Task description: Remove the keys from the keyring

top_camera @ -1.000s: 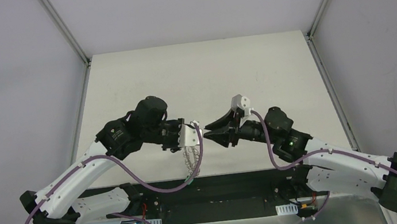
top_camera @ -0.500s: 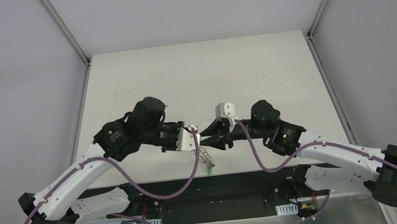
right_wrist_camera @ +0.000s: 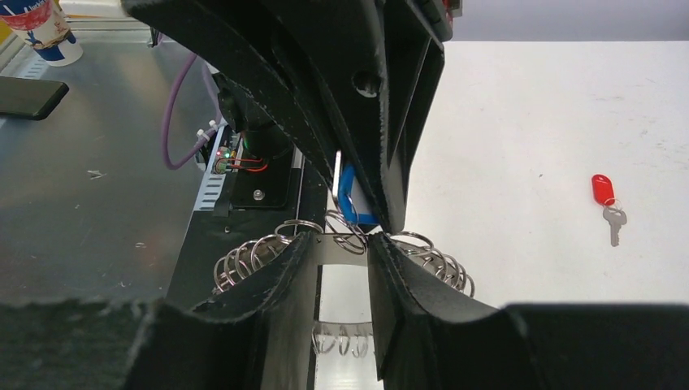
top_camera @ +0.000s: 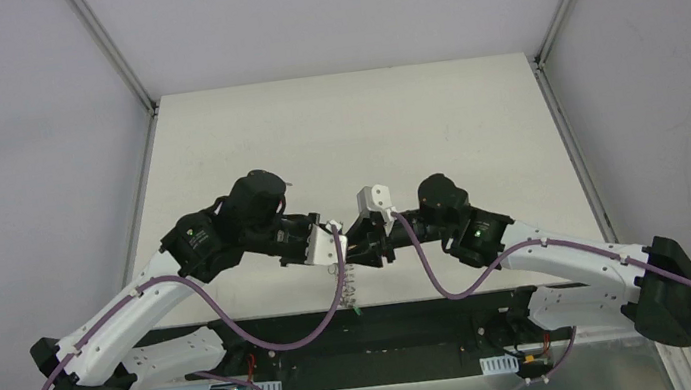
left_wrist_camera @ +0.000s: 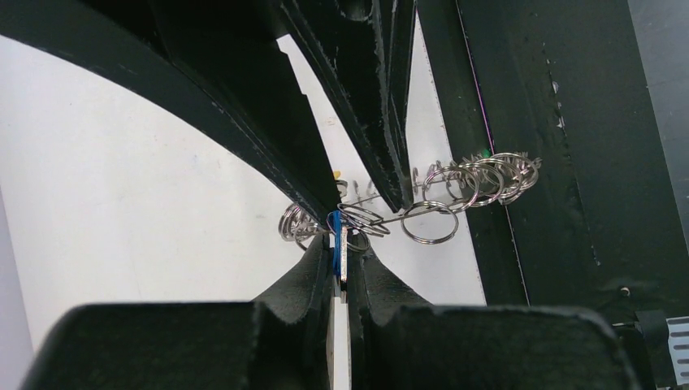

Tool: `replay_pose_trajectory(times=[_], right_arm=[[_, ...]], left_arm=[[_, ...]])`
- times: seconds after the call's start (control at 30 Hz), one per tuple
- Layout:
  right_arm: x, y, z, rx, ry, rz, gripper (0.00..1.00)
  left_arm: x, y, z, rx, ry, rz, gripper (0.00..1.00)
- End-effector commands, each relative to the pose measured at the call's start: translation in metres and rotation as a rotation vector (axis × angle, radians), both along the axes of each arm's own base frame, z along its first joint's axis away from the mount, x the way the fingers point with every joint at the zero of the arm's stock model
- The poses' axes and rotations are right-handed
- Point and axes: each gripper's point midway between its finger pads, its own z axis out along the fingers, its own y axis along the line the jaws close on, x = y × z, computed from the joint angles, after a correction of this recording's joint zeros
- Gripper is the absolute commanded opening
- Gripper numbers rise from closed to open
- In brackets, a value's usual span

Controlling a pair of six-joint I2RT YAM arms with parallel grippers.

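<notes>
Two pincers meet tip to tip at centre frame in the top view, raised over the near edge of the table [right_wrist_camera: 528, 122].

Writing: only the cup [right_wrist_camera: 45, 28] at upper left of the right wrist view has print, red and blue. It is cut off by the frame and not readable. No brand is legible on either arm.

Left pincer [left_wrist_camera: 339, 248]: fingers together, clamped on the blue key [right_wrist_camera: 352, 205]. A thin silver strip is pressed alongside the blue head.

Right pincer [right_wrist_camera: 341, 260]: fingertips a little apart. The flat grey edge of the keyring [right_wrist_camera: 341, 242] spans the gap and reaches both. Cannot tell whether they press it.

Wire loops [left_wrist_camera: 479, 175] fan out on both sides of the grip. In the top view a string of them hangs below the two pincers, ending in a green speck [top_camera: 357, 306] too small to name.

Red key [right_wrist_camera: 602, 188]: lies alone on the table at right of the right wrist view, blade toward the lower edge, well apart from the keyring.

Surroundings: a dark flat slab [right_wrist_camera: 24, 96] lies on the grey metal shelf [right_wrist_camera: 97, 211] at left, below the cup. A purple cable [right_wrist_camera: 173, 122] runs down to a black base with a small green light.

Obstruction: in each wrist view the other arm's fingers fill the upper middle of the frame and hide part of the keyring.
</notes>
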Motion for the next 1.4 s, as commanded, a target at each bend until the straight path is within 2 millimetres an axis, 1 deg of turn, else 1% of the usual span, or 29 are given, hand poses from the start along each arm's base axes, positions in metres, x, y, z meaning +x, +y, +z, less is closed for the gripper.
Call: replay_pose_trajectory(times=[0.0,0.07,0.17,0.2,0.23,0.27,0.43,0.5,0.63,0.73,0.8,0.9,0.97,1.03,1.1,1.3,1.37], right_arm=[[-0.008,0.012,0.039,0.105,-0.063,0.066,0.35],[-0.011,0.014,0.040,0.110,-0.058,0.078,0.31],[-0.012,0.015,0.044,0.130,-0.044,0.078,0.19],[-0.012,0.015,0.044,0.134,-0.039,0.076,0.13],[-0.012,0.015,0.045,0.138,-0.033,0.070,0.05],[-0.011,0.015,0.046,0.139,-0.026,0.062,0.00],[-0.005,0.006,0.046,0.148,0.021,-0.019,0.00],[0.005,0.000,0.048,0.162,0.073,-0.106,0.00],[0.027,-0.009,0.088,0.362,0.238,-0.259,0.00],[0.035,-0.018,0.110,0.532,0.315,-0.306,0.00],[0.037,-0.021,0.119,0.593,0.346,-0.314,0.00],[0.042,-0.020,0.122,0.632,0.373,-0.327,0.00],[0.046,-0.025,0.125,0.693,0.381,-0.348,0.00],[0.054,-0.037,0.127,0.754,0.379,-0.408,0.00],[0.068,-0.049,0.122,0.766,0.373,-0.512,0.00],[0.092,-0.067,0.100,0.688,0.363,-0.719,0.00],[0.102,-0.072,0.087,0.639,0.386,-0.799,0.00]], left_arm=[[-0.008,-0.005,0.014,-0.062,-0.030,-0.062,0.00],[-0.008,-0.005,0.014,-0.062,-0.030,-0.059,0.00],[-0.007,-0.005,0.012,-0.055,-0.029,-0.051,0.00],[-0.007,-0.004,0.011,-0.053,-0.028,-0.051,0.00],[-0.007,-0.004,0.011,-0.052,-0.028,-0.047,0.00],[-0.007,-0.004,0.011,-0.052,-0.027,-0.044,0.00],[-0.003,0.001,0.011,-0.046,-0.044,-0.014,0.00],[-0.001,0.003,0.009,-0.038,-0.048,0.001,0.00],[-0.001,0.003,-0.001,-0.021,-0.026,0.008,0.00],[-0.002,0.002,-0.007,-0.018,-0.005,0.012,0.00],[-0.003,0.000,-0.010,-0.021,0.008,0.012,0.00],[-0.006,-0.002,-0.014,-0.022,0.042,0.010,0.00],[-0.008,-0.004,-0.019,-0.013,0.067,0.007,0.00],[-0.008,-0.003,-0.023,-0.006,0.078,0.015,0.00],[-0.007,-0.001,-0.025,-0.003,0.077,0.032,0.00],[-0.006,0.001,-0.028,-0.006,0.074,0.052,0.00],[-0.004,0.000,-0.025,-0.014,0.068,0.062,0.00]])
